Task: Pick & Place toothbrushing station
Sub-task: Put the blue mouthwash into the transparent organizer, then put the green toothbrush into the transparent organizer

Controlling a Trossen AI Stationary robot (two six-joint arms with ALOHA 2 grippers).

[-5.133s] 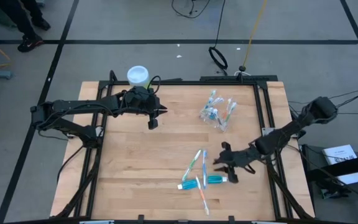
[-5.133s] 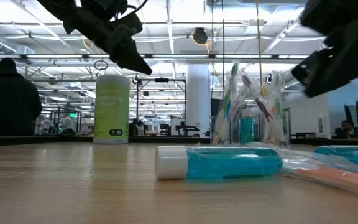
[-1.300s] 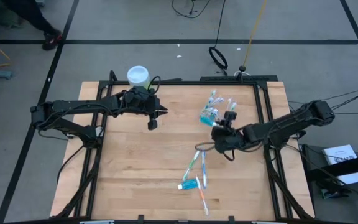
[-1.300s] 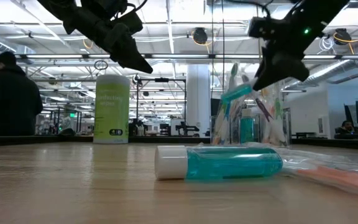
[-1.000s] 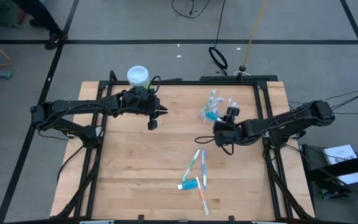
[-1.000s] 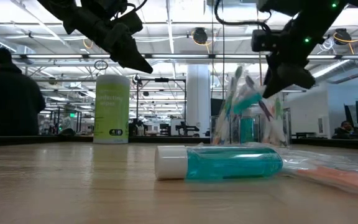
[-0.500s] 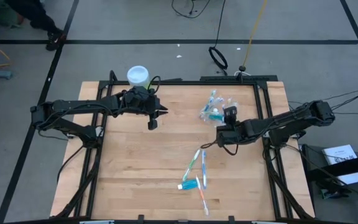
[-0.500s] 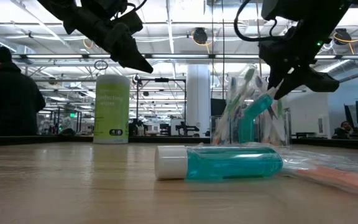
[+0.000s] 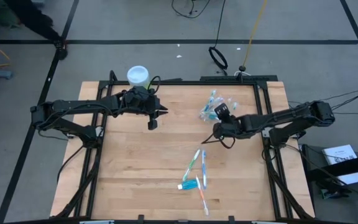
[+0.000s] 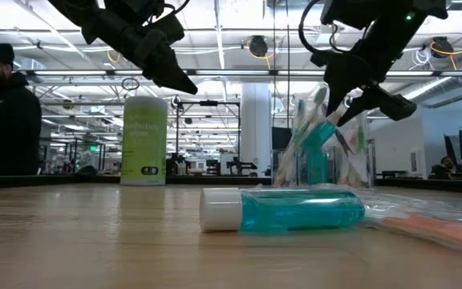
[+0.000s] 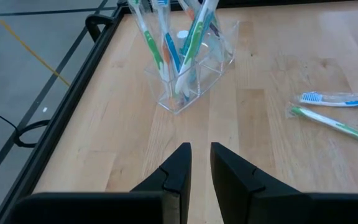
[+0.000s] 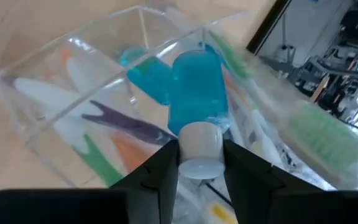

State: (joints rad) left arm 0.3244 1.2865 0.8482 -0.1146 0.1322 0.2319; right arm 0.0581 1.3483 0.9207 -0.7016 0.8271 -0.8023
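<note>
My right fingers (image 12: 199,163) loosely bracket a toothpaste tube (image 12: 194,99) entering the clear cup (image 12: 73,93) at two o'clock; a snag could topple it.

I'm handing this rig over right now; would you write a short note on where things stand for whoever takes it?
Right gripper: over the clear holder at the table's far right, its fingers either side of a blue toothpaste tube going in tail first, white cap up.
Left gripper: waiting, raised over the table's far left, holding nothing, fingers narrowly apart.
Done: several toothbrushes and another tube stand in the holder.
Left: a few toothbrushes and one capped tube lie on the table nearer the front.
</note>
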